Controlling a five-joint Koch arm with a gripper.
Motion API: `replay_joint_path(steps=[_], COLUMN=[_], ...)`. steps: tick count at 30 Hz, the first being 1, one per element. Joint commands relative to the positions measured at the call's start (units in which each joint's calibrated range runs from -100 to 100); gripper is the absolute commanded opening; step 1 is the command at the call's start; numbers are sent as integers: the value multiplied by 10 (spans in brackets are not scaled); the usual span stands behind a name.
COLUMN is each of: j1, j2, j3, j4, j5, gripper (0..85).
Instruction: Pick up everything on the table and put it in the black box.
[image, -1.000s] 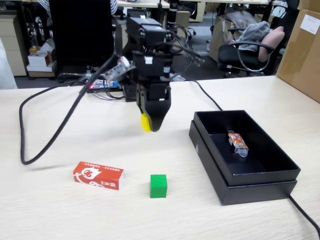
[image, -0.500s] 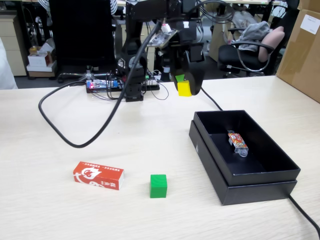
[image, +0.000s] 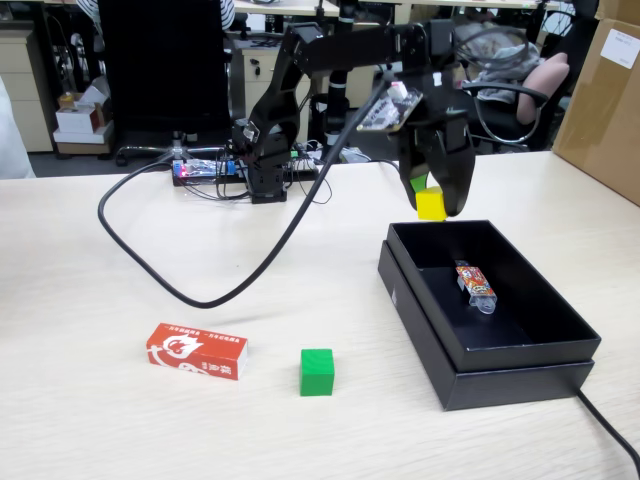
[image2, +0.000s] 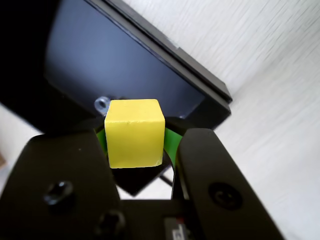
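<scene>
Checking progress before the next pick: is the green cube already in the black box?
No, the green cube sits on the table, outside the black box.

In the fixed view, carton (image: 197, 351) lies left of cube (image: 317, 372); box (image: 520, 345) right, holding packet (image: 475, 285).

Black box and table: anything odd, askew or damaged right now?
Nothing damaged or spilled. One oddity: a small orange-printed packet already lies inside the black box. The gripper holds the yellow cube squarely above the box's far edge; green cube and red carton sit flat.
</scene>
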Motion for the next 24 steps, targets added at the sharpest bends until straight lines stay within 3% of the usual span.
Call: replay_joint_path(steps=[1, 4, 6, 10, 13, 21, 24], j1=[2, 6, 7, 8, 7, 5, -2], j2=[30, 90, 95, 102, 102, 62, -35], j3=[53, 42, 41, 37, 27, 32, 23], j4=[32, 64, 64, 64, 64, 64, 64], j5=[1, 5, 5, 3, 2, 3, 13], gripper=[25, 37, 126, 157, 370, 383, 383])
